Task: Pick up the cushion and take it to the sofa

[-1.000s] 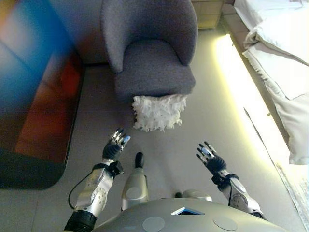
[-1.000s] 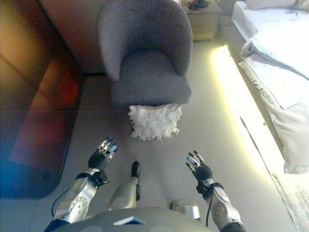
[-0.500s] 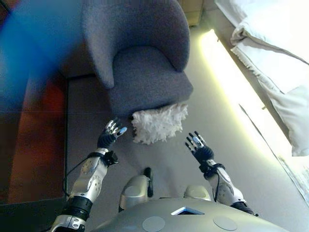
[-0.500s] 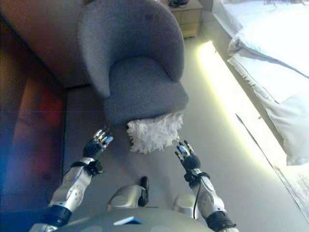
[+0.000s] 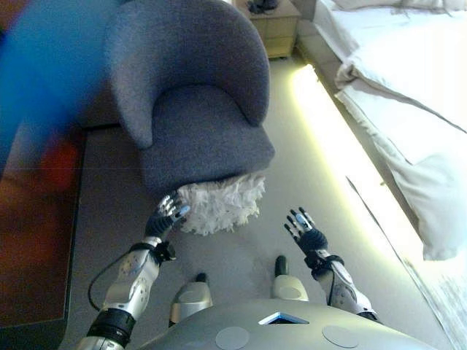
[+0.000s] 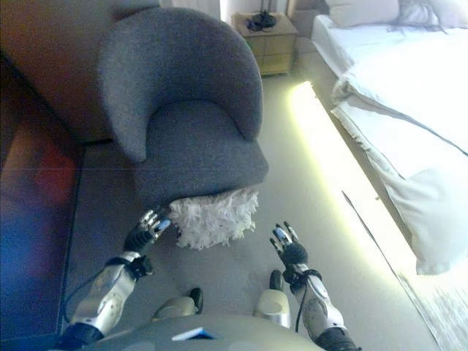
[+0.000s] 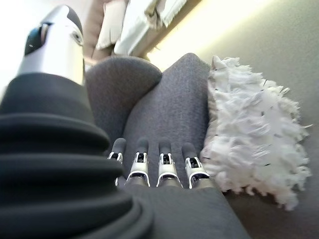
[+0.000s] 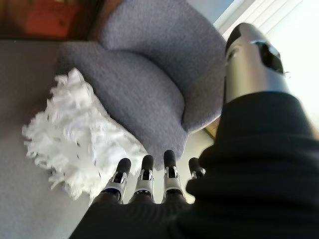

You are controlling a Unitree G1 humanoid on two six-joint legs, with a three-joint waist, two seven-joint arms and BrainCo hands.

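Observation:
A white shaggy cushion [image 5: 219, 203] lies on the floor, leaning against the front of a grey armchair [image 5: 197, 138]. My left hand [image 5: 166, 217] is open, its fingertips right at the cushion's left edge. My right hand [image 5: 302, 229] is open too, a short way off the cushion's right side. In the left wrist view the cushion [image 7: 254, 144] shows just past the straight fingers [image 7: 159, 167]. The right wrist view has the cushion [image 8: 79, 142] beyond my fingers [image 8: 144, 177], with the armchair [image 8: 149, 79] behind it.
A bed with white bedding [image 5: 408, 109] runs along the right, with a lit strip [image 5: 328, 138] at its base. A wooden nightstand [image 6: 267, 40] stands behind the armchair. A dark reddish cabinet [image 6: 33, 197] lines the left side.
The camera has moved closer to the armchair. Both hands have come forward, the left one now at the cushion's left edge, the right one nearer its right side.

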